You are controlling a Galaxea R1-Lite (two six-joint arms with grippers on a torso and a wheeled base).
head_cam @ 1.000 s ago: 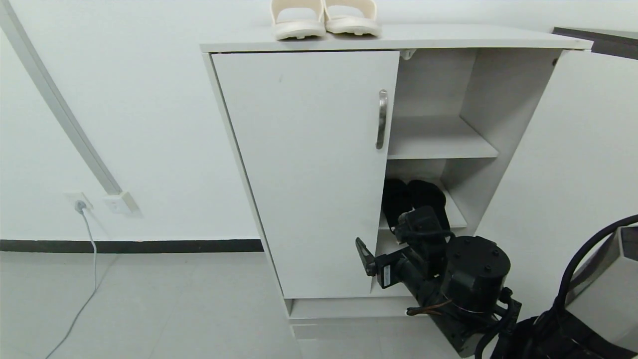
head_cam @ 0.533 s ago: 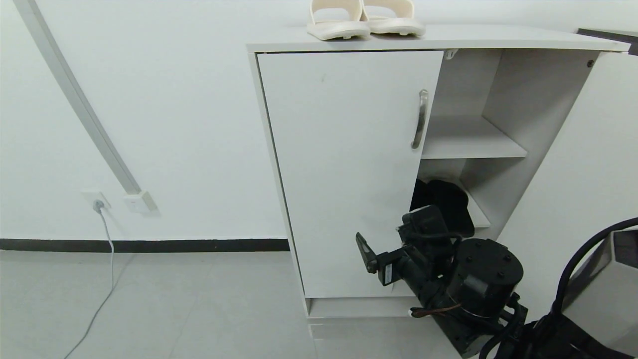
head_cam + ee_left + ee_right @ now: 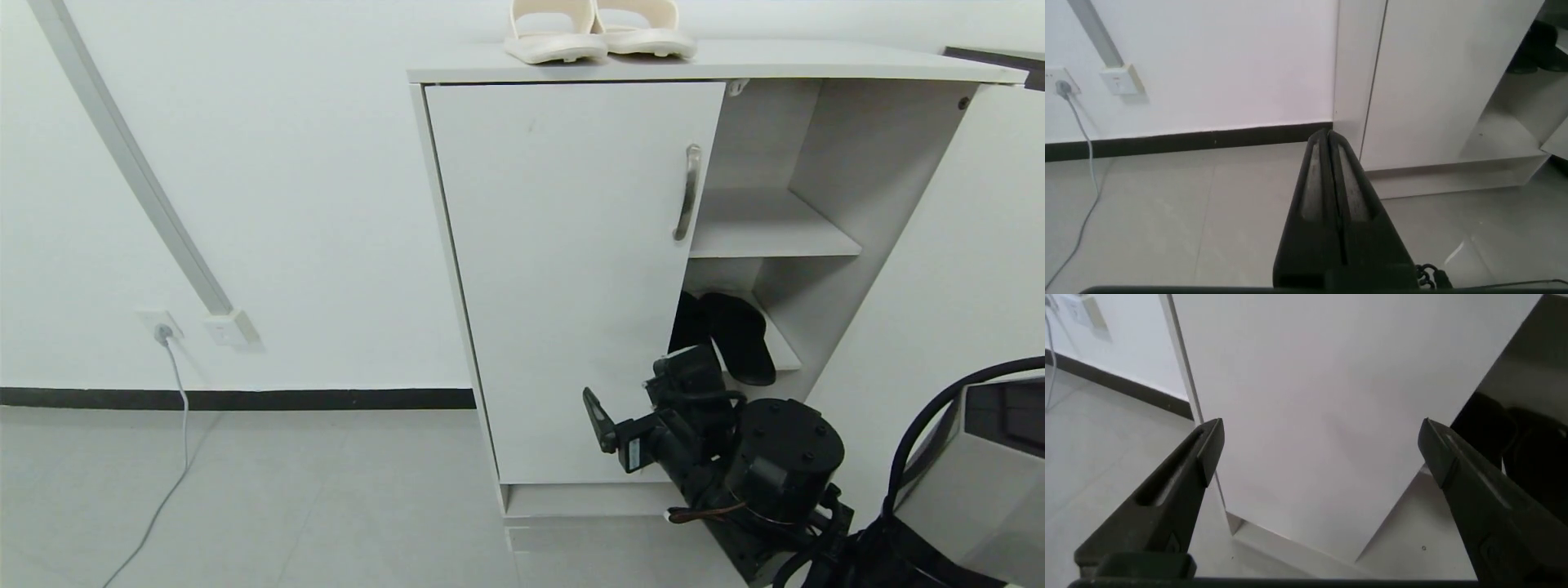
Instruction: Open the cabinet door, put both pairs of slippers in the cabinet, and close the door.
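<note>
the tall white cabinet [image 3: 816,61] stands against a white wall, with 2 doors. its left door [image 3: 571,286], with a slim upright metal handle [image 3: 688,192], is closed; its right door [image 3: 939,286] is swung wide open. the pair of cream open-toe slippers [image 3: 600,33] sits side by side on the cabinet's top, near its front edge. the pair of black slippers [image 3: 735,335] lies inside on the lower shelf, partly hidden behind the closed door's edge. the upper shelf [image 3: 767,224] is bare.

the right gripper [image 3: 1319,433] is low in front of the closed door's lower part, its 2 fingers spread wide apart with nothing between them. the left gripper [image 3: 1329,143] is over the grey tiled floor [image 3: 286,490] near the cabinet's base, its 2 fingers pressed flat together and holding nothing.

a wall socket [image 3: 163,331] with a grey cable plugged in is on the wall, well apart from the cabinet.
</note>
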